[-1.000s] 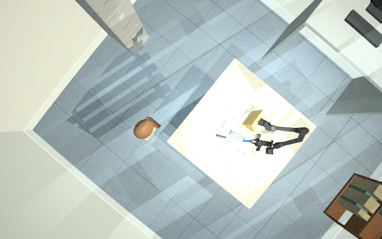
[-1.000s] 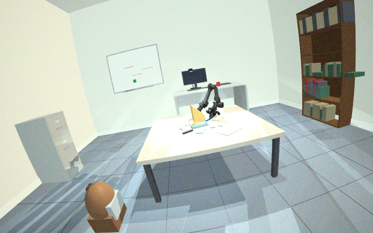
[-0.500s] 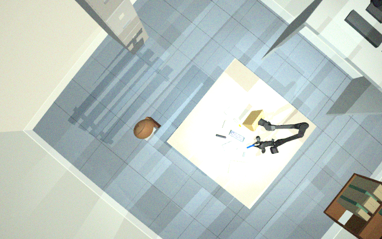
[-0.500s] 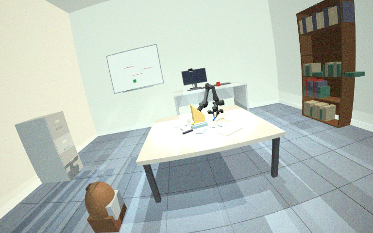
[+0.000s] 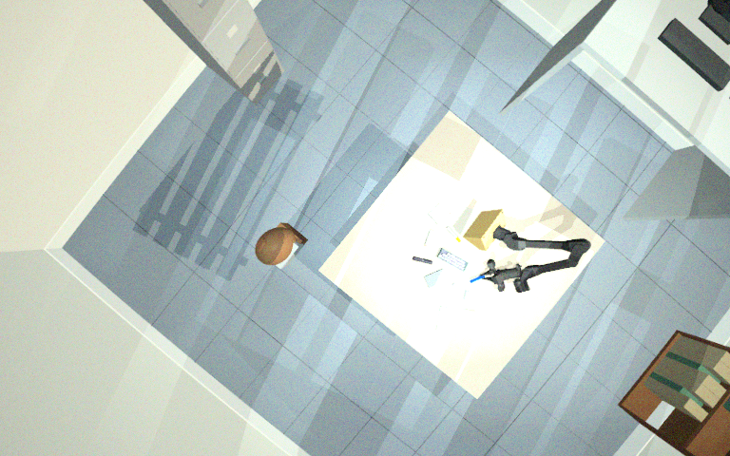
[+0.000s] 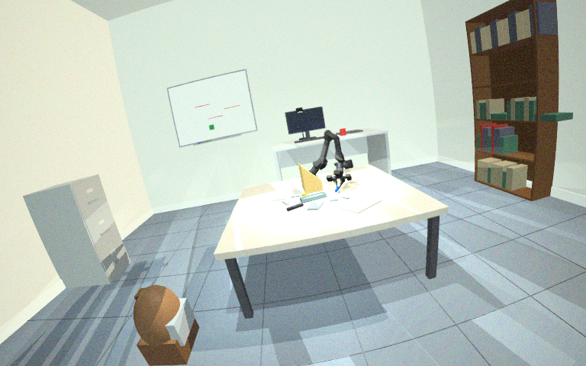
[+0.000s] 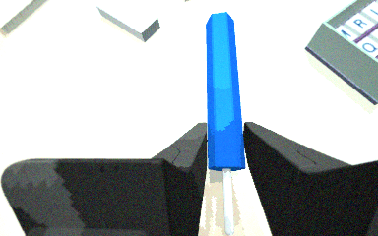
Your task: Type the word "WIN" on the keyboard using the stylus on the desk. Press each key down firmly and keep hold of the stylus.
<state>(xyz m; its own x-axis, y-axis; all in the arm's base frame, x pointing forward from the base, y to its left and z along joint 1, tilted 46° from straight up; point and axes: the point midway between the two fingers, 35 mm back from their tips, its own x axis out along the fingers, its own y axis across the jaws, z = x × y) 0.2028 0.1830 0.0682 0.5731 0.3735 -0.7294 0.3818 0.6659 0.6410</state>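
We see the blue stylus (image 7: 223, 88) pinched between the two dark fingers of the hand (image 7: 225, 147), which are pressed against its sides near its lower end. Most of the blue body sticks out forward past the fingers, and a thin pale tip runs back from it into the gap between them. In the wrist view the stylus is lifted above the white table (image 7: 78, 98), pointing away from us.

The keyboard (image 7: 360, 46) lies up and to the right of the stylus, apart from it; only a corner shows there, with lettered keys in rows. From the top view the stylus (image 5: 477, 277) points past the keyboard's lower side, not toward it.

Further out, a flat grey block (image 7: 127, 22) rests on the table to the upper left of the stylus. In the room view a tan wedge (image 6: 310, 178) stands just behind the keyboard (image 6: 313, 196), and a small dark bar (image 6: 294, 207) lies in front of it.
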